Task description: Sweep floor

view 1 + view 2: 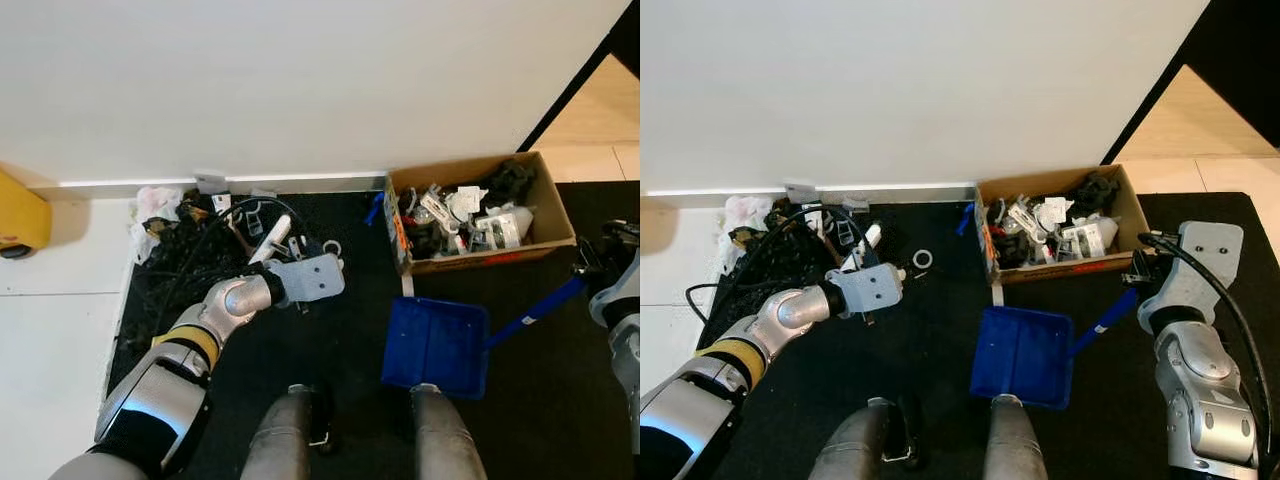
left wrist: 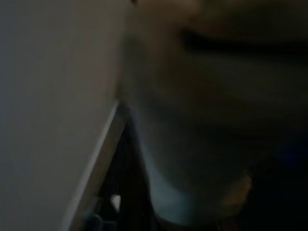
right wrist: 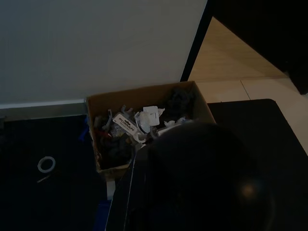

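Black carpet (image 1: 330,350) covers the floor in our left eye view, meeting a white wall (image 1: 300,80) along a pale baseboard. We list a blue dustpan (image 1: 436,346) lying flat on the carpet just ahead of our two legs, its blue handle (image 1: 545,305) running out to our right gripper (image 1: 590,268); we cannot tell how those fingers stand. A cardboard box (image 1: 478,213) packed with small parts sits just beyond the dustpan. Our left gripper (image 1: 290,262) reaches toward a heap of black cables and scraps (image 1: 190,255) by the baseboard; its finger state we cannot tell. A yellow object (image 1: 20,215) sits on the white tile at far left.

Right eye view: a small white tape ring (image 1: 923,258) lies on the carpet between the heap and the box, near the left wrist housing.

Left wrist view: dark and blurred; we make out the wall and a strip of baseboard (image 2: 98,168).

Right wrist view: the box, the tape ring, and a dark rounded shape close to the lens.
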Robot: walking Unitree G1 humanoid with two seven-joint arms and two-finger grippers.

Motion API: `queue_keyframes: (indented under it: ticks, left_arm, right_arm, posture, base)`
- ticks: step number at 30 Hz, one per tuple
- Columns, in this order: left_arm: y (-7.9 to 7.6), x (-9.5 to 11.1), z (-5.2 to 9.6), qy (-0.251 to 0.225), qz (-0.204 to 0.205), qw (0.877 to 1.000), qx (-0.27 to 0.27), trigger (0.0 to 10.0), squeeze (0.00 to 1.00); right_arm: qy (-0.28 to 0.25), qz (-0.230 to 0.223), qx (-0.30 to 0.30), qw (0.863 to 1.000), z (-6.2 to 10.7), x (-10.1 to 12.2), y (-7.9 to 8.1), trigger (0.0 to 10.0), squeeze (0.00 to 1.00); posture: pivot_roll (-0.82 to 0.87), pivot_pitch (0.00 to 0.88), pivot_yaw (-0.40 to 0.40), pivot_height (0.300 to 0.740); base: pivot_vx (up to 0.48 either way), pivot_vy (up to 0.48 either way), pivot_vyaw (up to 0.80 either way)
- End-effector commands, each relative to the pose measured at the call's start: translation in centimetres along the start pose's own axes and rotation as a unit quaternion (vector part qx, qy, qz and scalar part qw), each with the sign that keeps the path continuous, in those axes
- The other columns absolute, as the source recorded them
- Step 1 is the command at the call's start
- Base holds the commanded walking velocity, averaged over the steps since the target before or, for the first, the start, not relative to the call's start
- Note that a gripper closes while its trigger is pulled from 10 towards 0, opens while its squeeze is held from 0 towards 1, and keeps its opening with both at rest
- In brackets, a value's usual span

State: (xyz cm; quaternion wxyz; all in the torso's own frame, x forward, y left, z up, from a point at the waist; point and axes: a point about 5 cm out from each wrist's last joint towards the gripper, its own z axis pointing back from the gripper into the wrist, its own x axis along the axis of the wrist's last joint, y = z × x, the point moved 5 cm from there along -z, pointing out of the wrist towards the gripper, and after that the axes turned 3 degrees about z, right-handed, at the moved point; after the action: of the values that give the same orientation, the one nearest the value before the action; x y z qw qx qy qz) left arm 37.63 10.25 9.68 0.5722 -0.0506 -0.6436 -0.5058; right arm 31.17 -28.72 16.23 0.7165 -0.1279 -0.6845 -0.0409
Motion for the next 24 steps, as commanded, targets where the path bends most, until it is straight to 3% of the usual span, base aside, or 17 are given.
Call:
queue_keyframes:
  ticks: [1, 2, 7, 8, 13, 15, 18, 24]
  left_arm:
    - [-0.7, -1.6, 0.7, 0.025, 0.06, 0.998, 0.001, 10.0, 0.0]
    - [-0.6, -1.7, 0.8, 0.018, 0.11, 0.994, 0.004, 10.0, 0.0]
    - [-0.4, -1.2, 0.6, -0.002, 0.15, 0.989, 0.002, 10.0, 0.0]
    - [-0.3, -0.6, 0.5, -0.021, 0.172, 0.985, -0.007, 10.0, 0.0]
    - [0.0, 1.2, 0.2, -0.072, 0.204, 0.976, -0.039, 10.0, 0.0]
    - [0.5, 2.9, 0.4, -0.114, 0.202, 0.971, -0.065, 10.0, 0.0]
    - [0.9, 3.7, 0.6, -0.132, 0.2, 0.968, -0.074, 10.0, 0.0]
    - [2.5, 7.3, 1.9, -0.189, 0.165, 0.962, -0.106, 10.0, 0.0]
  right_arm:
    - [0.008, 0.005, -0.002, 1.0, 0.4, -0.2, -0.4, 10.0, 0.0]
    - [0.007, 0.006, -0.001, 1.0, 0.3, -0.2, -0.4, 10.0, 0.0]
    - [0.007, 0.005, 0.002, 1.0, 0.3, -0.1, -0.3, 10.0, 0.0]
    - [0.008, 0.004, 0.003, 1.0, 0.2, -0.1, -0.1, 10.0, 0.0]
    - [0.008, 0.001, 0.005, 1.0, 0.1, -0.2, 0.0, 10.0, 0.0]
    - [0.008, -0.002, 0.005, 1.0, 0.1, -0.3, 0.1, 10.0, 0.0]
    - [0.009, -0.002, 0.005, 1.0, 0.1, -0.3, 0.1, 10.0, 0.0]
    - [0.012, -0.007, 0.007, 1.0, -0.1, -0.7, 0.4, 10.0, 0.0]
  posture:
    - [-0.15, 0.414, 0.02, 0.74]
    - [-0.15, 0.411, 0.019, 0.74]
    - [-0.14, 0.406, 0.021, 0.74]
    - [-0.13, 0.402, 0.024, 0.74]
    - [-0.12, 0.398, 0.029, 0.74]
    - [-0.11, 0.397, 0.032, 0.74]
    - [-0.11, 0.398, 0.035, 0.74]
    - [-0.09, 0.399, 0.038, 0.74]
  base:
    - [0.0, 0.0, 0.0]
    - [0.0, 0.0, 0.0]
    - [0.0, 0.0, 0.0]
    - [0.0, 0.0, 0.0]
    - [0.0, 0.0, 0.0]
    - [0.0, 0.0, 0.0]
    - [0.0, 0.0, 0.0]
    - [0.0, 0.0, 0.0]
